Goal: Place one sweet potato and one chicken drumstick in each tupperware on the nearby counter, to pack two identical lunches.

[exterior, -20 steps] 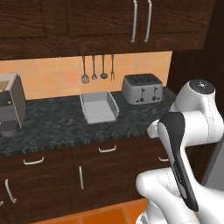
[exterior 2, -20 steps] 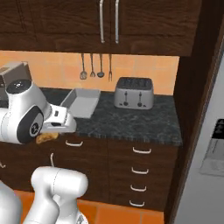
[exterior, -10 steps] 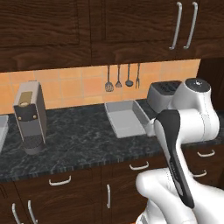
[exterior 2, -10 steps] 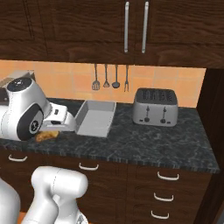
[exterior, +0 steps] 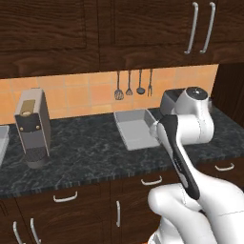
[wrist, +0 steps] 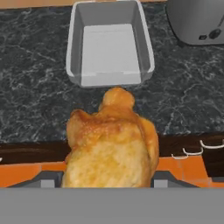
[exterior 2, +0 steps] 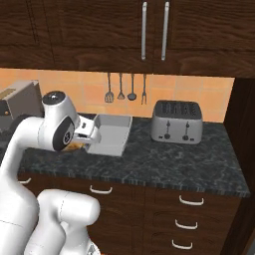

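My gripper [wrist: 109,180] is shut on a golden-brown chicken drumstick [wrist: 109,144], which bulks large at the bottom of the hand view. A bit of the drumstick [exterior 2: 74,146] peeks out under the hand in the right base view. One pale-grey tupperware [wrist: 109,78] stands empty on the speckled counter [wrist: 35,100], straight ahead of the drumstick. The same tupperware [exterior: 136,128] [exterior 2: 112,133] lies just beyond the hand, which hangs near the counter's front edge. The sweet potato is out of view.
A silver toaster [exterior 2: 178,122] [wrist: 197,22] stands right of the tray. A grey coffee machine [exterior: 32,126] stands far left on the counter [exterior: 81,152]. Utensils [exterior: 133,85] hang on the orange wall. Dark drawers with white handles [exterior 2: 191,200] run below.
The base has driven along the counter, so the whole scene slid right and the coffee machine came into view. The drumstick stays gripped.
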Controlling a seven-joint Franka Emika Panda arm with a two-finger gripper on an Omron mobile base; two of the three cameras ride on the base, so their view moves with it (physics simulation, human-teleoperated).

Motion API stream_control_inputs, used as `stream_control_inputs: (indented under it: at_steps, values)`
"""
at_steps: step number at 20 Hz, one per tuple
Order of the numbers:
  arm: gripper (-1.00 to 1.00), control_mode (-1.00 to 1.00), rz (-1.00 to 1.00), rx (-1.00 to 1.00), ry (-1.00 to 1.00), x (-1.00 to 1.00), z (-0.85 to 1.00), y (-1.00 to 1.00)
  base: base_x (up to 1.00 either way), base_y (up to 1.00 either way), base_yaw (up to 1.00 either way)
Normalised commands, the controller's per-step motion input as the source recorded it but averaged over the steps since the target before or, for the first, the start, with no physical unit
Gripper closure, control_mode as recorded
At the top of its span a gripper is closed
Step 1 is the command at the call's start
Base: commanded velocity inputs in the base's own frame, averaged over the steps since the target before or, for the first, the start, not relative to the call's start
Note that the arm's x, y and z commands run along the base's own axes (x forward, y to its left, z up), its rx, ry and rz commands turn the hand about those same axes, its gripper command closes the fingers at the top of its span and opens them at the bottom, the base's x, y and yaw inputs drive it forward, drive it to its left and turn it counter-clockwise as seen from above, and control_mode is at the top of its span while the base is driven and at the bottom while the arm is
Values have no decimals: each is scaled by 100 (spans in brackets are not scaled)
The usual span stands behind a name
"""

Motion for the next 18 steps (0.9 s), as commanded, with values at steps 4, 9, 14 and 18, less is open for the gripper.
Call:
stream_control_inputs:
  at_steps: [4, 9, 14, 18]
  values:
    - [100, -100, 0, 2, 0, 100, -33, 1, 0, 0, 0]
    - [100, -100, 0, 0, -9, 100, -56, 2, 0, 0, 0]
    - [100, -100, 2, 3, -1, 100, -10, -7, 0, 0, 0]
    - [100, -100, 0, 0, 0, 99, 0, 0, 0, 0, 0]
